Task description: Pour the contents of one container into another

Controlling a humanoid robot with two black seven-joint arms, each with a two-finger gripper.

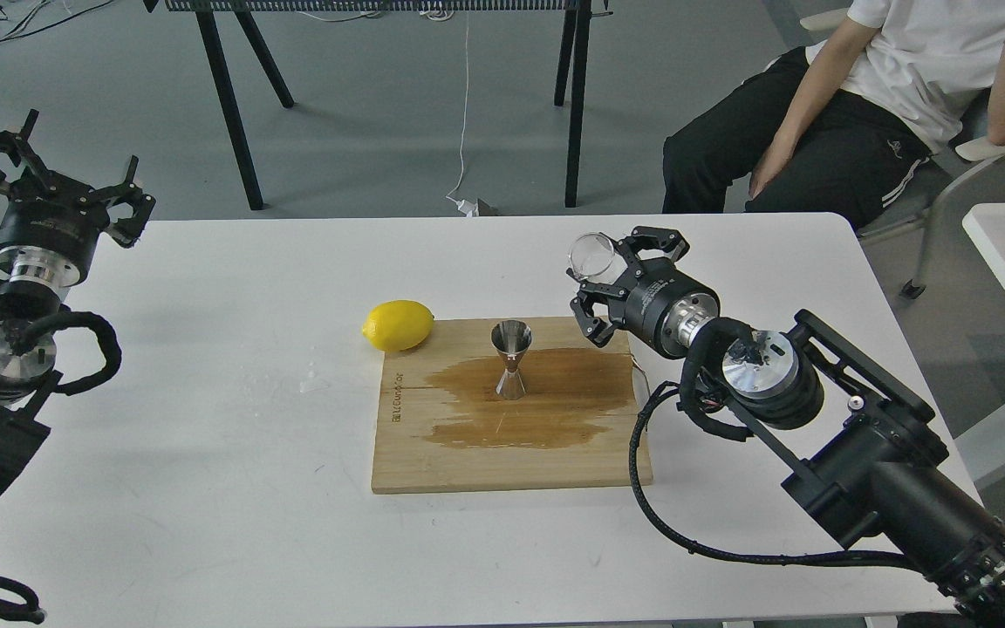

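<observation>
The steel jigger point(510, 360) stands upright on a wooden board point(511, 453), in the middle of a dark wet stain. My right gripper point(600, 272) is shut on the small clear glass cup point(591, 255), which it holds in the air up and to the right of the jigger, tilted with its mouth toward the left. Far off at the table's left edge, my left gripper point(53, 170) is open, its fingers spread and nothing between them.
A yellow lemon point(398, 325) lies at the board's far left corner. A small puddle point(314, 382) glistens on the white table point(206, 488) left of the board. A seated person point(860, 113) is beyond the table's far right corner.
</observation>
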